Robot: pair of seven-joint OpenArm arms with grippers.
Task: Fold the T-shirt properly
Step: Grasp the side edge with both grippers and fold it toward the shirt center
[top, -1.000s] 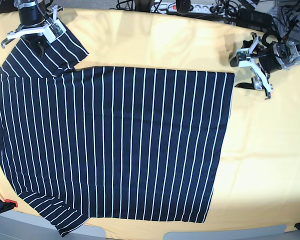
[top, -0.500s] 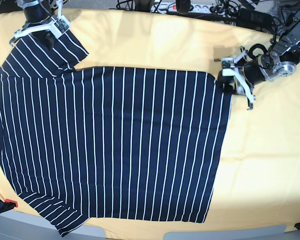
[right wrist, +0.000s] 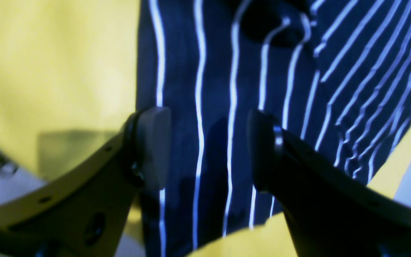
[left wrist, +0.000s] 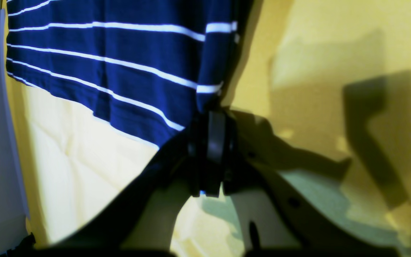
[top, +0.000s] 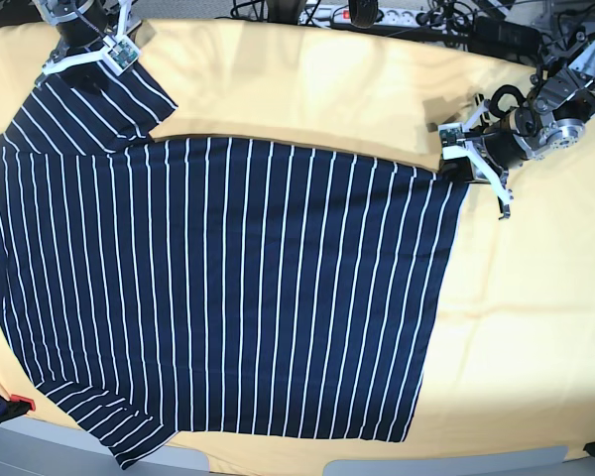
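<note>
The T-shirt (top: pixel 228 288), dark navy with thin white stripes, lies spread flat, sleeves to the left and hem to the right. At its far right hem corner my left gripper (top: pixel 460 164) is shut on the fabric. The left wrist view shows that gripper (left wrist: pixel 211 121) with the striped corner (left wrist: pixel 120 71) pinched between its closed jaws. My right gripper (top: pixel 87 67) stands open over the far left sleeve. In the right wrist view its pads (right wrist: pixel 153 142) are wide apart above the striped sleeve (right wrist: pixel 219 71), holding nothing.
A yellow cloth (top: pixel 307 79) covers the table under the shirt. Cables and a power strip (top: pixel 367 15) run along the back edge. A grey table edge (top: pixel 426 466) shows at the front, and a small clamp (top: pixel 0 405) sits at the front left.
My left gripper went to the far hem corner and shut on it. My right gripper opened, let go of the sleeve and came down a little.
</note>
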